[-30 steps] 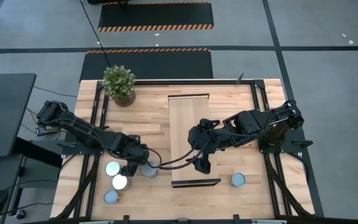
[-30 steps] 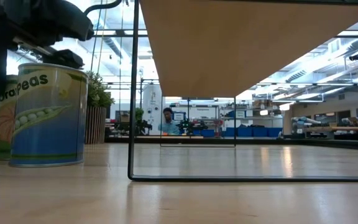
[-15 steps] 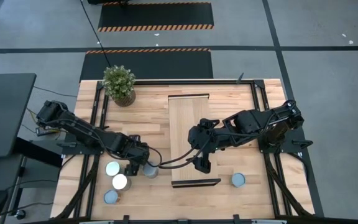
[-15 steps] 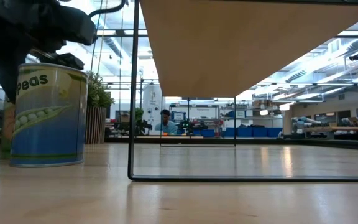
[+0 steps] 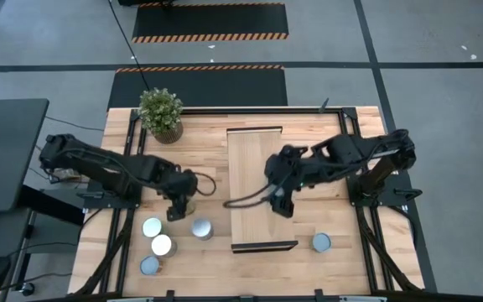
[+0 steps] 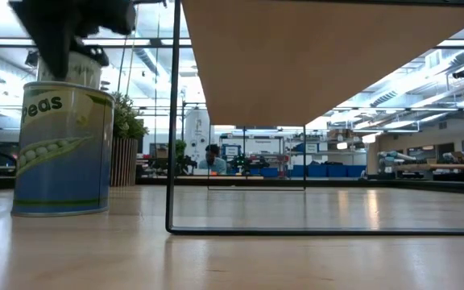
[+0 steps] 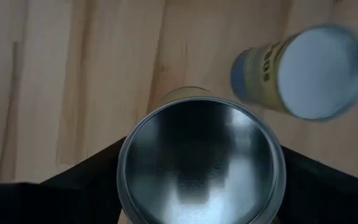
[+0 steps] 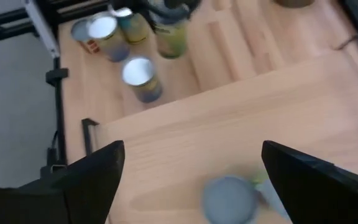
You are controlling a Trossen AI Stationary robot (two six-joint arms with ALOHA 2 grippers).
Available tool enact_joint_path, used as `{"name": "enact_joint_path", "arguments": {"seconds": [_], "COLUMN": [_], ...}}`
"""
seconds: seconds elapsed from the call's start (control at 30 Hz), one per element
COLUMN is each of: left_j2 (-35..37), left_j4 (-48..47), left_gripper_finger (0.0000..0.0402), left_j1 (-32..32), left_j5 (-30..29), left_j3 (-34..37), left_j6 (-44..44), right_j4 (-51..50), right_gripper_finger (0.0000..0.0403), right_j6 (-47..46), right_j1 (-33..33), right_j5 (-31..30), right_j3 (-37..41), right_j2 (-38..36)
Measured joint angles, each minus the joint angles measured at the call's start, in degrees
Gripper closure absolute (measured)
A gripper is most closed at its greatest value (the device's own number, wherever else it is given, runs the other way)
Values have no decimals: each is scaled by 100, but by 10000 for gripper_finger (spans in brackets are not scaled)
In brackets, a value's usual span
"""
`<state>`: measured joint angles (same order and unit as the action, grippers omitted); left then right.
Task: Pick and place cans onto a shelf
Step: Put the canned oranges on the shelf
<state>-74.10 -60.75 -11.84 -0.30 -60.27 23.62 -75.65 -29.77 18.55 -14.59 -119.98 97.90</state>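
Cans are split between places: one is clamped in the left end effector [image 5: 179, 204], its shiny top [image 7: 201, 163] filling the left wrist view between the fingers, lifted clear of the tabletop [image 5: 208, 159]; the peas can [image 6: 61, 147] and three others stand near the left front corner, one sits right of the shelf [image 5: 254, 168]. Right end effector [image 5: 282, 201] hovers spread and empty over the shelf, above a can [image 8: 229, 198] standing there. Judging from this, the carried can could clip the shelf's edge or that arm on the way across.

Low view: left gripper [image 6: 71, 32] blurred, cut off at top edge; shelf [image 6: 329, 56] cut off at top; wrist views: held can [image 7: 201, 165] cut at bottom, shelf can [image 8: 232, 199] blurred.
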Motion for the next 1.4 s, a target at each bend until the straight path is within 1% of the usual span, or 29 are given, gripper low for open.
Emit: {"name": "enact_joint_path", "arguments": {"seconds": [0.1,0.23,0.4,0.5,0.6,0.83,1.1,1.27,1.4], "left_j2": [34,7,-105,-315,-668,-1665,-2855,-3498,-3883], "left_j4": [-399,-765,-877,-936,-930,-1155,-1636,-1643,-1590], "left_gripper_finger": [79,82,85,85,85,84,84,84,84], "left_j1": [217,471,900,1137,1355,1783,2059,2175,2258], "left_j5": [117,128,127,120,94,35,35,42,33], "left_j3": [-416,-1045,-1814,-2268,-2769,-4107,-5701,-6366,-6585], "left_j6": [17,-34,91,119,-8,-440,-897,-1002,-1054], "right_j4": [-341,-646,-864,-890,-757,-311,-125,147,257], "right_gripper_finger": [23,30,36,39,42,46,46,46,46], "right_j6": [45,116,417,726,1010,1300,1445,1458,1486], "right_j1": [-124,-229,-418,-633,-875,-1357,-1576,-1615,-1613], "right_j5": [-241,-541,-640,-640,-642,-389,-165,-26,78], "right_j3": [0,0,0,15,195,1035,1741,2080,2326], "right_j2": [-161,-356,-557,-672,-892,-1587,-2175,-2418,-2558]}}
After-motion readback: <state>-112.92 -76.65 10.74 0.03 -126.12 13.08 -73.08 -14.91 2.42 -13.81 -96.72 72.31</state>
